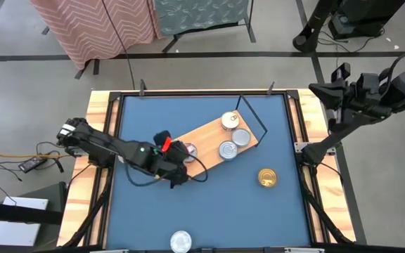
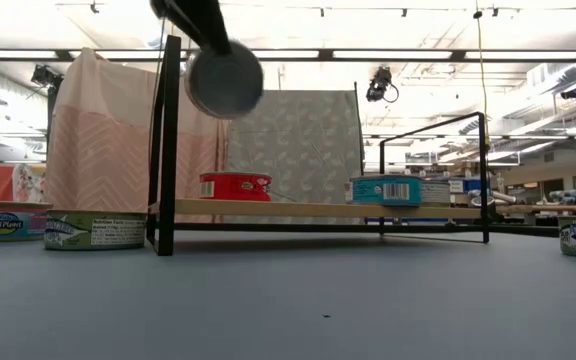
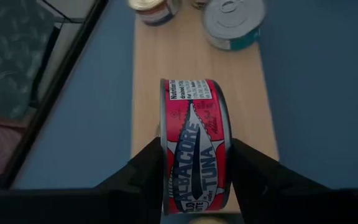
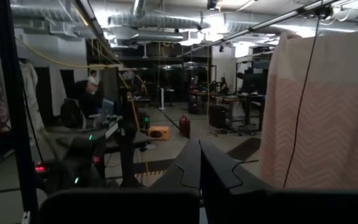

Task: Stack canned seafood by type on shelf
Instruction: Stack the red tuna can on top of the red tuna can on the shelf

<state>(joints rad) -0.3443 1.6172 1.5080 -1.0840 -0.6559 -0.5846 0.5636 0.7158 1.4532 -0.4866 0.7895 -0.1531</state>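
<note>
Blue counter with a wooden rim fills my overhead feed, and the rectangular light-wood shelf with black wire end frames lies diagonally across its middle. My left arm reaches in from the counter's left edge, stretched low toward the shelf's near-left end, and its tool is clamped on a red flat round tin held on edge over the wood, one dark finger on each flat face. I read "ALBACORE TUNA" along that tin's side and a nutrition panel further along it.

My right arm is folded up outside the counter's right rim, its tool pointing out into the room with both fingers pressed together.

On the shelf's far half I see three silver-lidded tins grouped close. A gold-lidded tin sits on the counter just right of the shelf, and another silver-lidded tin sits near the front rim.

From counter height, a blue-labelled tin at far left reads "Wild Planet"; a teal tin on the shelf shows a barcode.
</note>
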